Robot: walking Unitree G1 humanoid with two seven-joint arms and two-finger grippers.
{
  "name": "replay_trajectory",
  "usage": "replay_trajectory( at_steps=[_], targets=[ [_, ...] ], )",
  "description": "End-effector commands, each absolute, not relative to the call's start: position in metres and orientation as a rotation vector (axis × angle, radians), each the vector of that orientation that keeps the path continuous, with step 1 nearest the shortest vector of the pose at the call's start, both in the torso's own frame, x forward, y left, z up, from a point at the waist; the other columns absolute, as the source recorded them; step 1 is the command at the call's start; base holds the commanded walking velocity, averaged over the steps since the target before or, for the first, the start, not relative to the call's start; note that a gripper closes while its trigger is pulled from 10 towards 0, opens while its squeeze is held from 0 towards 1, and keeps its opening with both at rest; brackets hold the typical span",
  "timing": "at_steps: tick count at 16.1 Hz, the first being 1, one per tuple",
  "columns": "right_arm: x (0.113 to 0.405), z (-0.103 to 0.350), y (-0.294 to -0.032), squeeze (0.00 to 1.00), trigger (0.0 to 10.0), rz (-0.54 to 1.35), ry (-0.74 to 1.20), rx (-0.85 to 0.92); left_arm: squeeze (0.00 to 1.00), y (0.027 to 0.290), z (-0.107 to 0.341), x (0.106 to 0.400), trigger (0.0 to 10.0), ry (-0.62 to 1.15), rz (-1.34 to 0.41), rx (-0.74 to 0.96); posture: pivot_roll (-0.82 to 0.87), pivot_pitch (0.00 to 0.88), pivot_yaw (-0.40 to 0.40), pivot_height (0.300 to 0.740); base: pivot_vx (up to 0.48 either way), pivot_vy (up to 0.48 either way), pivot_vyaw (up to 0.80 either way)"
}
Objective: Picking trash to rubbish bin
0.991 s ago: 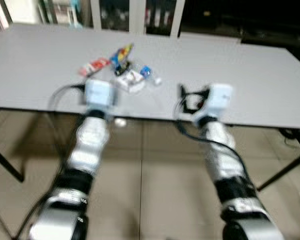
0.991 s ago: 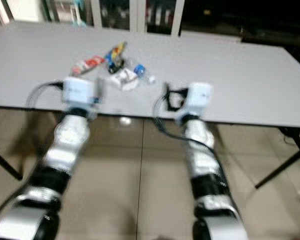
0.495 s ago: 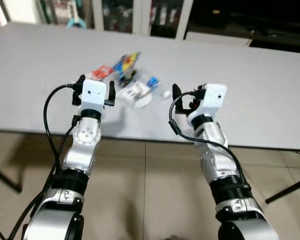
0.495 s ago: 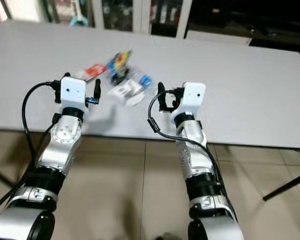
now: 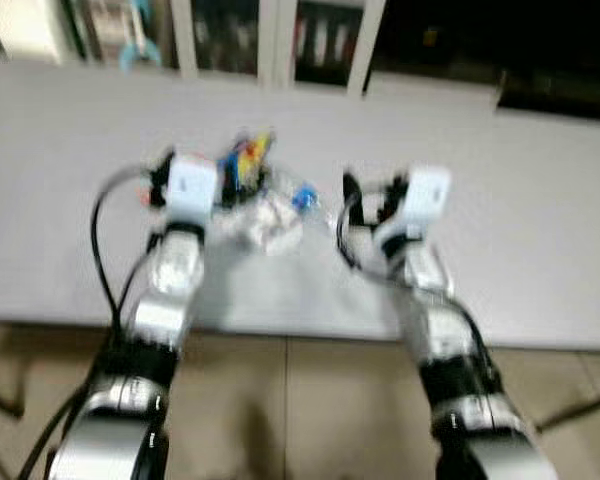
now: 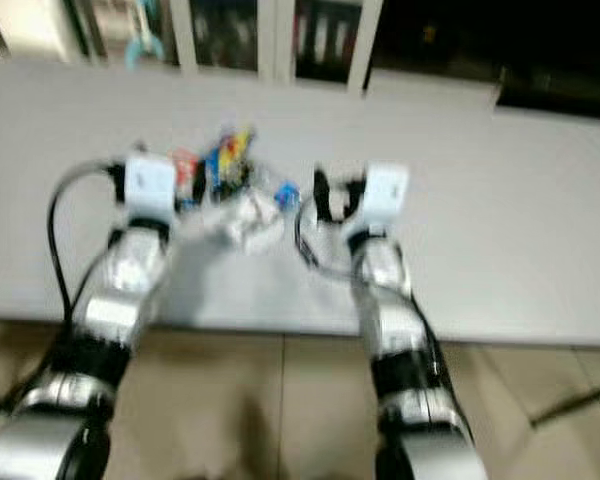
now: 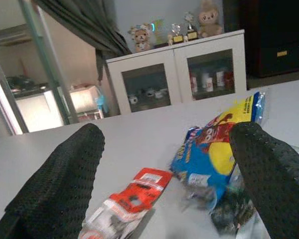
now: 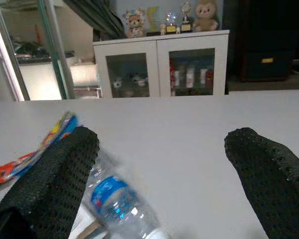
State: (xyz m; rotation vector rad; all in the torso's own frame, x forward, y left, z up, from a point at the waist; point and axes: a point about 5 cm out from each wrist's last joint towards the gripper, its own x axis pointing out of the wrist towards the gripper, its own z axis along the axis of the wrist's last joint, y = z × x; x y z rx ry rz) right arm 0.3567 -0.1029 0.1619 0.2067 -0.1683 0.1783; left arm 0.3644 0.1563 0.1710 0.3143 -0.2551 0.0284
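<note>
White cabinet (image 8: 159, 67) beyond grey table (image 5: 540, 230)

Bare table (image 5: 540, 230) beside trash pile (image 5: 255, 195)

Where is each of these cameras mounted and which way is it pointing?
Left and right eye views: on the head, looking down at the grey table, trash pile and both silver arms.
Left wrist view: along the open left gripper at the red wrapper and yellow-blue snack bag.
Right wrist view: along the open right gripper at the plastic bottle.
Both wrist views share the white cabinet.
</note>
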Motion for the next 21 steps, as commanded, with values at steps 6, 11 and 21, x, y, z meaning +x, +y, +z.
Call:
replay_trajectory(
  at_steps=[6, 11, 21],
  targets=[
    [0.357, 0.161, -0.115, 0.00, 10.0, 0.146, -0.161, 0.201, 0.00, 0.131, 0.163, 0.358, 10.0, -0.248, -0.117, 0.305, -0.07, 0.059, -0.095, 0.740, 0.049, 0.000, 0.00],
    [0.357, 0.161, -0.115, 0.00, 10.0, 0.150, -0.159, 0.203, 0.00, 0.126, 0.155, 0.354, 10.0, -0.212, -0.184, 0.315, -0.06, 0.056, -0.095, 0.740, 0.000, 0.000, 0.00],
    [0.353, 0.148, -0.110, 0.00, 10.0, 0.181, -0.108, 0.183, 0.00, 0.110, 0.142, 0.333, 10.0, -0.129, -0.358, 0.328, -0.06, 0.062, -0.094, 0.740, 0.000, 0.000, 0.00]
  ],
)
